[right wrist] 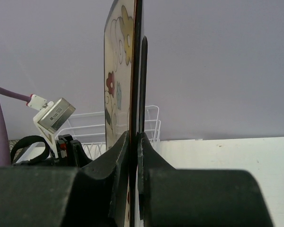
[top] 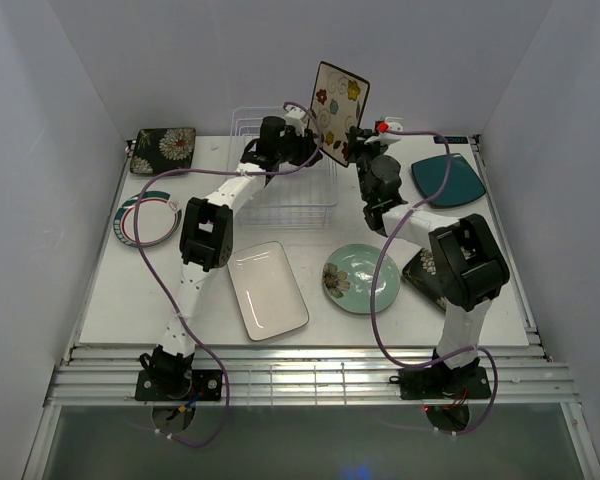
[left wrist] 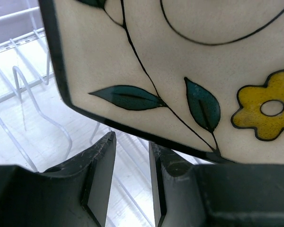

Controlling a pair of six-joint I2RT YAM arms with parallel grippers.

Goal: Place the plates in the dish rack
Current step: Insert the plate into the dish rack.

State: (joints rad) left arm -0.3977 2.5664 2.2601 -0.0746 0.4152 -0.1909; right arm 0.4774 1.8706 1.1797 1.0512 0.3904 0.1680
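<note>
A cream square floral plate (top: 340, 98) stands upright on edge in the air above the right end of the white wire dish rack (top: 285, 175). My right gripper (top: 353, 138) is shut on its right edge; in the right wrist view the fingers (right wrist: 134, 138) pinch the thin plate (right wrist: 118, 71). My left gripper (top: 308, 140) sits just left of the plate's lower corner. Its jaws (left wrist: 132, 139) stand open with nothing between them, the plate (left wrist: 180, 47) just past the fingertips and rack wires (left wrist: 23, 80) below.
Other plates lie flat: dark floral (top: 165, 150) at the back left, round green-rimmed (top: 147, 218) at the left, white rectangular (top: 268, 290) at the front, round mint (top: 360, 278), teal square (top: 447, 180) at the right, and a dark one (top: 423, 268) partly under the right arm.
</note>
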